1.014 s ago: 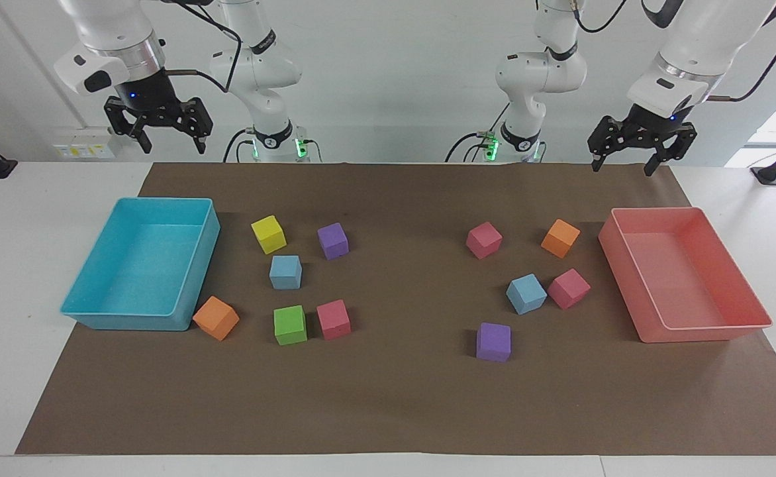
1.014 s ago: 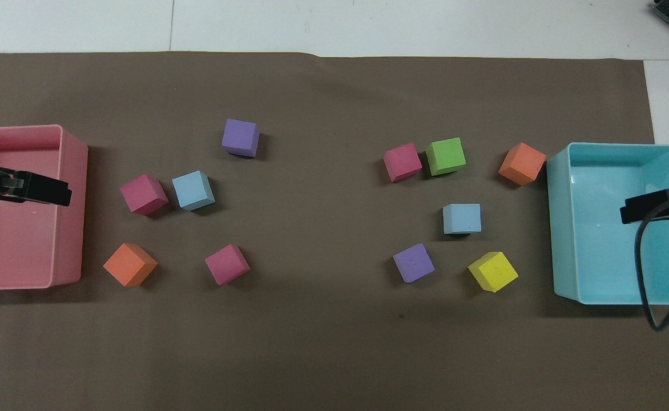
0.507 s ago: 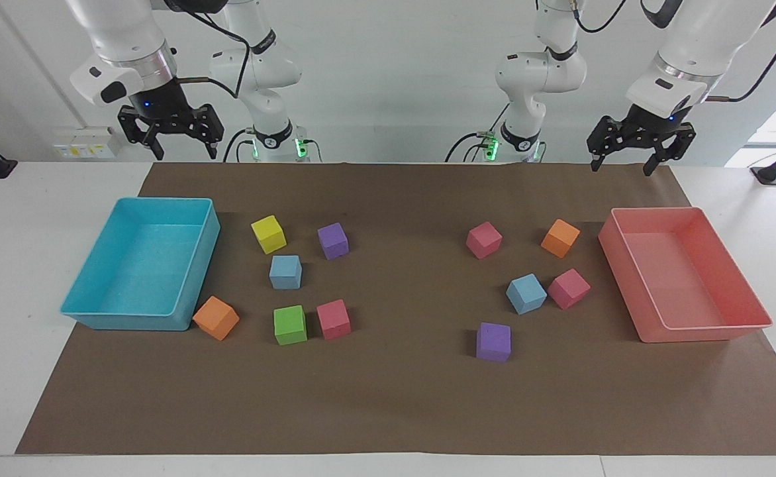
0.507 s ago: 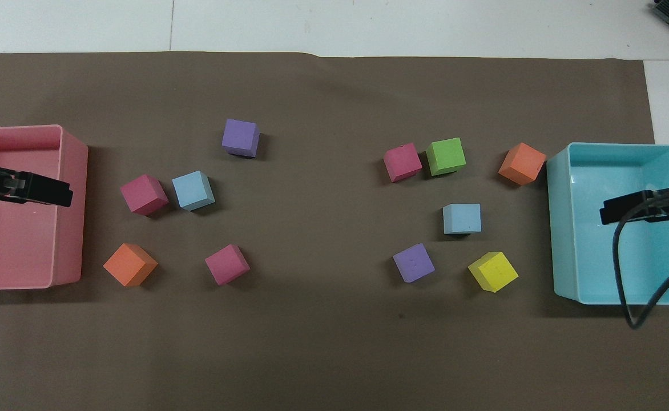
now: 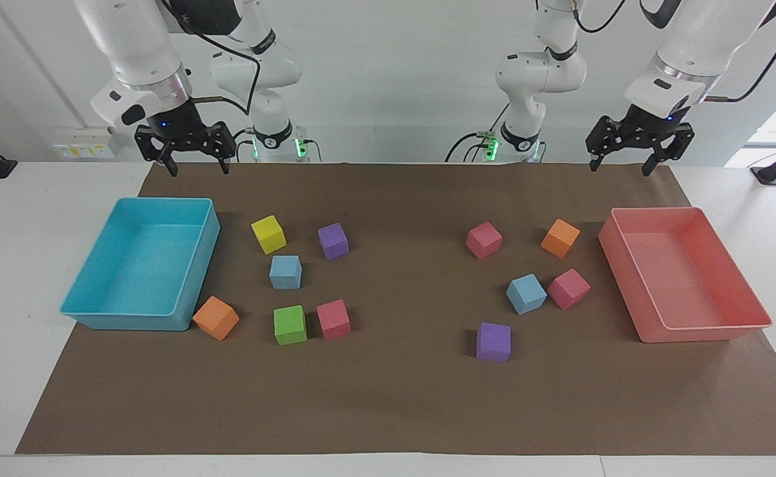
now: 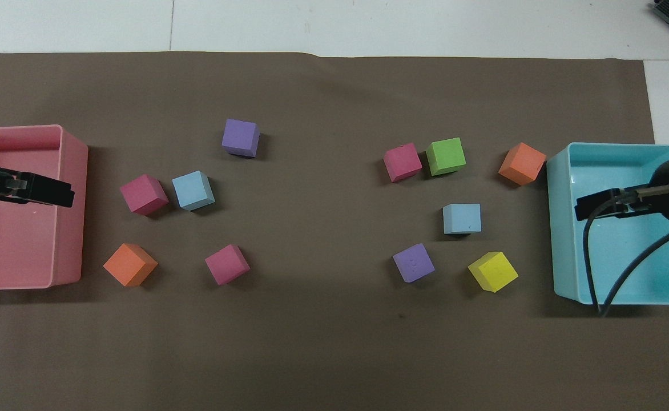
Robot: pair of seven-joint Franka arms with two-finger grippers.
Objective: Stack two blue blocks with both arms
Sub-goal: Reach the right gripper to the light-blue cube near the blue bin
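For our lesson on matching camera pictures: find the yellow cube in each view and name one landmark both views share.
Facing view: the yellow cube sits beside the turquoise tray, nearer the robots than the closest blue block.
Overhead view: the yellow cube lies low in the picture, beside the same tray, below that blue block.
Shared landmark: the turquoise tray.

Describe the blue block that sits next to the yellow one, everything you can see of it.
The blue block is a small, matte, light sky-blue cube that looks like foam. It rests flat on the brown mat, touching nothing. The yellow block lies nearer the robots, the green block farther. No hand is on it.
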